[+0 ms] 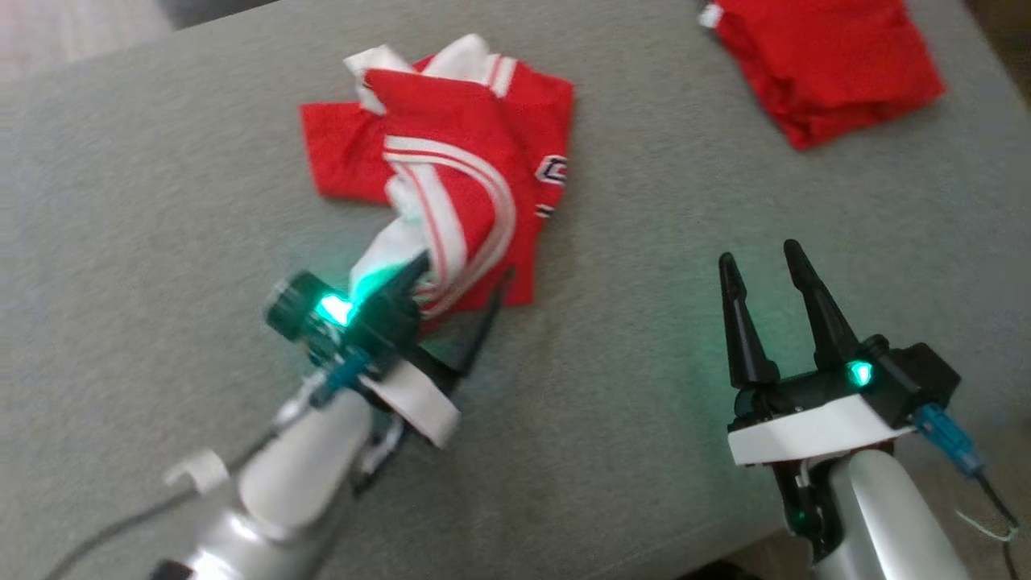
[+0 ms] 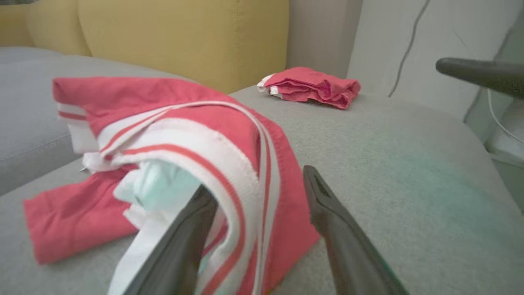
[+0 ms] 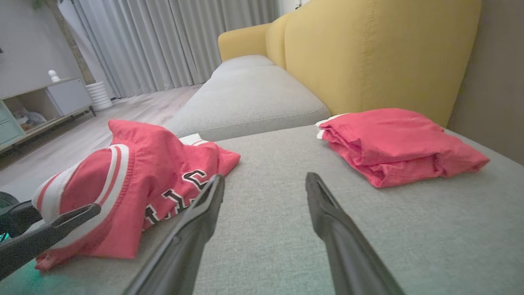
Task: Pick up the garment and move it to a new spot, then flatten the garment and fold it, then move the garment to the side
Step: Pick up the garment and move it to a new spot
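Observation:
The garment [image 1: 459, 145], a red jersey with white stripes and dark lettering, lies crumpled on the grey cushion [image 1: 644, 338]. My left gripper [image 1: 461, 278] is at its near edge, jaws open. The striped hem [image 2: 229, 172] still drapes between the fingers and over the left one. In the left wrist view the garment [image 2: 163, 102] bulges up just beyond the left gripper [image 2: 257, 182]. My right gripper [image 1: 760, 255] hovers open over bare cushion to the right of the garment [image 3: 155, 159], nothing between its fingers [image 3: 323, 213].
A second red garment [image 1: 821, 56], folded, sits at the cushion's far right corner, also seen as the folded pile [image 3: 393, 139] near the yellow backrest [image 3: 368, 53]. The cushion's front edge is close below my right arm.

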